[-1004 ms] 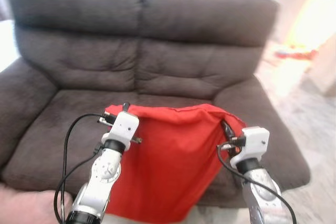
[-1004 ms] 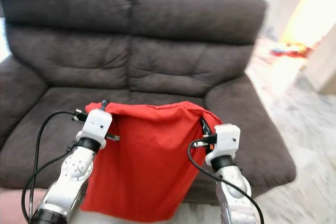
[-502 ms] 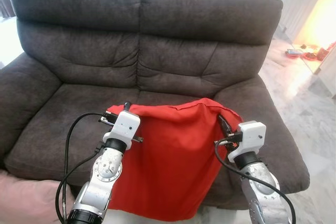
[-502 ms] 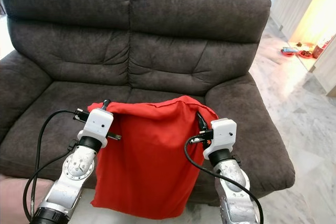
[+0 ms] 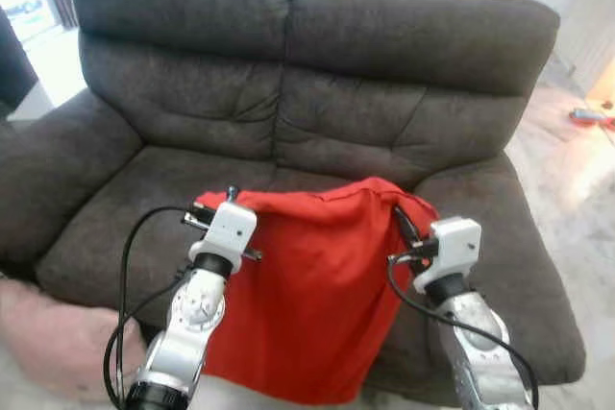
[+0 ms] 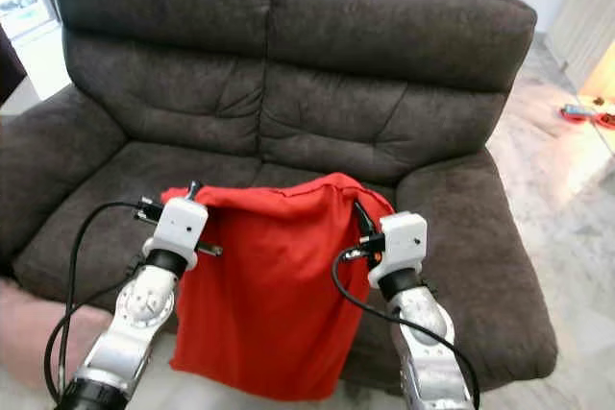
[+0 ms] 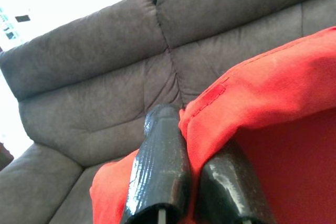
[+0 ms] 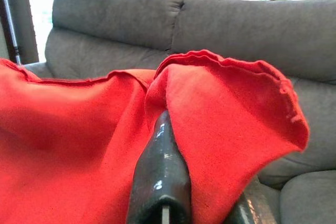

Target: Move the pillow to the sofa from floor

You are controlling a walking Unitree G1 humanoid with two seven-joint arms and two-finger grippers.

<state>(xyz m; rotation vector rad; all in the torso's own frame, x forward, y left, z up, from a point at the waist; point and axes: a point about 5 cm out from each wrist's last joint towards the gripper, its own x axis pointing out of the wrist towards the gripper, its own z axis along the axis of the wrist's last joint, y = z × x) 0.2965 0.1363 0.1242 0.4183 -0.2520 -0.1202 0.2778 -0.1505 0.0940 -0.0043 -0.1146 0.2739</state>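
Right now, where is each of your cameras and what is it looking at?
Head eyes: look forward and down at the dark grey fabric sofa; both silver arms show, holding the red cloth pillow.
Left wrist: looks along the left gripper at pillow and sofa back.
Right wrist: looks along the right gripper.
All views share pillow and sofa.

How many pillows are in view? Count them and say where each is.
2. A red pillow hangs before the sofa, held at its top corners by the left gripper and right gripper. A pink one lies on the floor, partly cut off.
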